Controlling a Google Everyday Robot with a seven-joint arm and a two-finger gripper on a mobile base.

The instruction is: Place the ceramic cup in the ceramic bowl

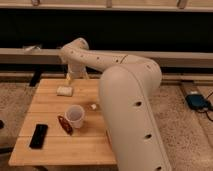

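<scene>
A white ceramic cup [75, 116] stands on the wooden table [60, 150], near its middle, with its opening facing up toward the camera. No ceramic bowl shows; the big white arm [131, 105] covers the table's right side. The arm reaches from the lower right to the far left. My gripper [71, 76] hangs down at the table's far edge, well behind the cup and just behind a pale block. It holds nothing that I can see.
A pale rectangular block [64, 91] lies at the back of the table. A small white piece [93, 106] lies right of the cup. A reddish-brown object [64, 124] lies by the cup's left, a flat black object [38, 136] farther left. A blue device [197, 101] sits on the floor at right.
</scene>
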